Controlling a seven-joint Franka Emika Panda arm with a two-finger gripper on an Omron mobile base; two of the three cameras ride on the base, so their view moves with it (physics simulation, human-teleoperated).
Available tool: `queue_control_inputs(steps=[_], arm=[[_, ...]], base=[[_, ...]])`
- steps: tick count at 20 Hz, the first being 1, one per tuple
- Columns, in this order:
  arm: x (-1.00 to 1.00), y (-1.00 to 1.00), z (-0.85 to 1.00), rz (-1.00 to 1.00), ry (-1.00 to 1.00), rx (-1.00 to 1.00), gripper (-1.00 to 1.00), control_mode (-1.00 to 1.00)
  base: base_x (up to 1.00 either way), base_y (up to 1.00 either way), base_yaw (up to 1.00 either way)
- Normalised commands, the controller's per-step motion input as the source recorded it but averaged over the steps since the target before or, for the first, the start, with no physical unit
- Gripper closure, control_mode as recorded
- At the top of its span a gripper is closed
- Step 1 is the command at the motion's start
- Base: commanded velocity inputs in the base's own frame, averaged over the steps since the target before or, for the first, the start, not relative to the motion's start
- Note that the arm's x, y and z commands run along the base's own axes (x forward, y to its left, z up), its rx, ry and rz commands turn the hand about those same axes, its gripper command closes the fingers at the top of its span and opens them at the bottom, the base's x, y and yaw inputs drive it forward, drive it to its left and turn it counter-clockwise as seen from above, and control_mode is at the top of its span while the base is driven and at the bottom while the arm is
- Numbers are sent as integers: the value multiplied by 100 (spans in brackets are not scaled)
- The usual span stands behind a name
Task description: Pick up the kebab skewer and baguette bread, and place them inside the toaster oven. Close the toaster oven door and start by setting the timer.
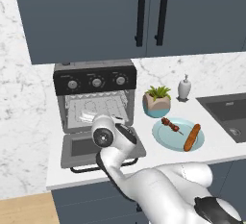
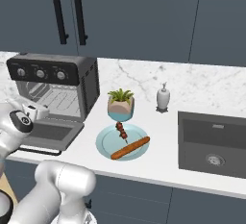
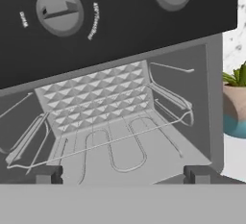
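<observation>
the toaster oven stands at the counter's left, its door dropped flat in front. right of it sits a plate bearing the skewer and, further right, the baguette. behind the plate stands a potted plant, a soap bottle to its right, the sink rightmost.

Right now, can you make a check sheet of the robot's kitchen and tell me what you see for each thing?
Surface: white counter, marble wall behind.
Job's things: skewer and baguette lie on a blue plate; toaster oven has its door dropped open, rack empty.
Clutter: potted plant, soap bottle.
Gripper: jaws open, holding nothing, facing into the oven.
Cables: nothing seen.
Surroundings: dark blue cabinets above, sink on the right.
</observation>
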Motion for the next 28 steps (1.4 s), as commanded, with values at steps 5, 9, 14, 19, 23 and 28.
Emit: queue_control_inputs(steps=[5,9,14,19,23,28], arm=[[29,0,0,0,0,0,-100,-100],[29,4,0,0,0,0,-100,-100],[31,15,-15,0,1,-5,-100,-100],[25,30,-2,0,0,-8,-100,-100],[14,11,-1,0,0,-11,-100,-100],[6,0,0,0,0,-10,-100,-100]], base=[[0,0,0],[0,0,0],[0,0,0],[0,0,0],[0,0,0],[0,0,0]])
